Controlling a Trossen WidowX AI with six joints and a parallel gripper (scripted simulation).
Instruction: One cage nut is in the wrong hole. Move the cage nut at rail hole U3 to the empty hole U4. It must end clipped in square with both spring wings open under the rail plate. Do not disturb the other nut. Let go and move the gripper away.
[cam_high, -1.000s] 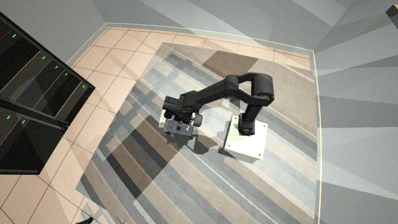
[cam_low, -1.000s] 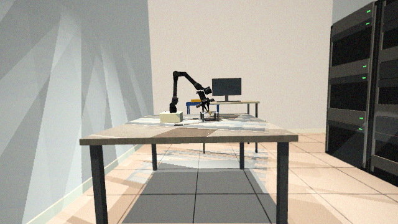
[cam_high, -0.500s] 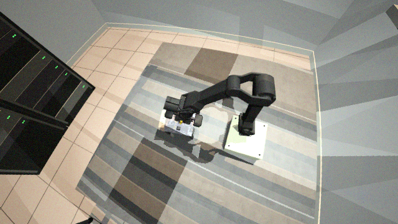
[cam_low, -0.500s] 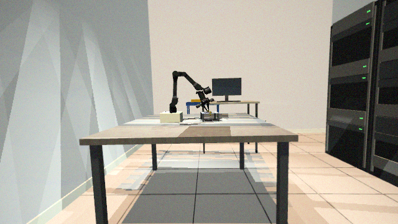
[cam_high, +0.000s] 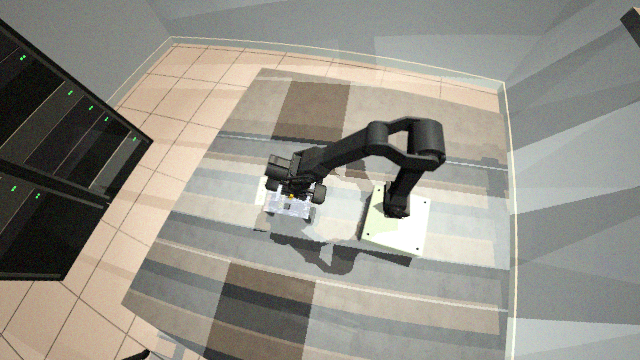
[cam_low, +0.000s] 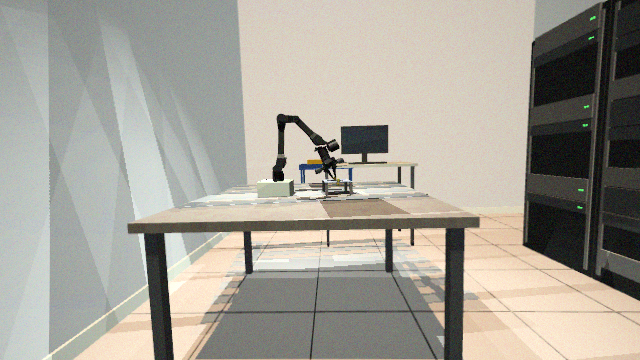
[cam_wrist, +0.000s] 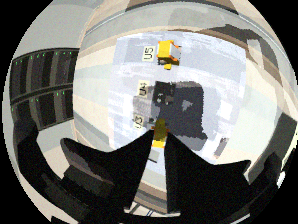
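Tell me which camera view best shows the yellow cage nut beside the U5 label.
The wrist view: the yellow boxy cage nut appears large there, right beside its printed U5 label. In the top and exterior views, a small yellow spot shows near the black gripper; I cannot tell which nut it is.

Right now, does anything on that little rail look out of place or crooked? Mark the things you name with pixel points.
One thing: a yellow cage nut (cam_wrist: 159, 132) is at the U3 end, between the jaws, while U4's hole (cam_wrist: 164, 93) has none. The other nut (cam_wrist: 168, 51), by U5, shows no obvious damage.
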